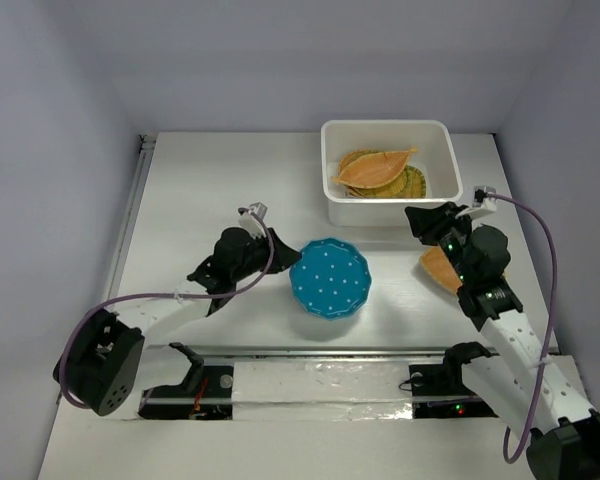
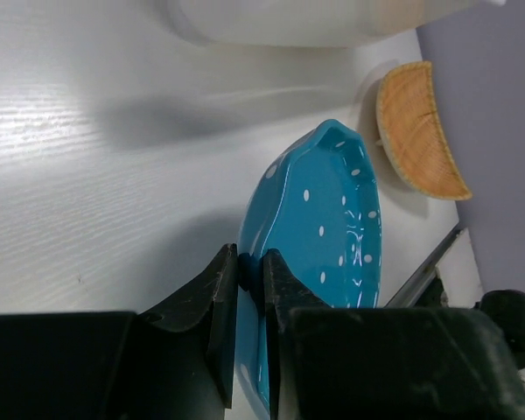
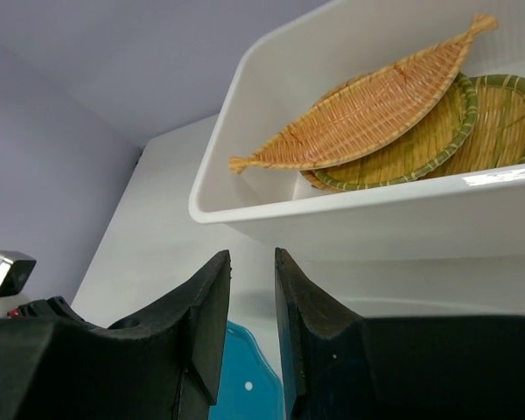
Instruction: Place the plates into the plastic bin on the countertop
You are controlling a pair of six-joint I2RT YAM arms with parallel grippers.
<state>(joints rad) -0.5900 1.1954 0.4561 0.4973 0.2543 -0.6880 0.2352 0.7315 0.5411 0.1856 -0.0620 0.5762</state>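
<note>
Left gripper (image 2: pixel 249 260) pinches near rim of teal scalloped plate (image 2: pixel 332 219), just short of the white bin (image 1: pixel 380 211). Right gripper (image 3: pixel 252 262): jaws slightly parted, empty.

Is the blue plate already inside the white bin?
No, the blue plate is outside the bin, with its edge pinched by the left hand.
</note>
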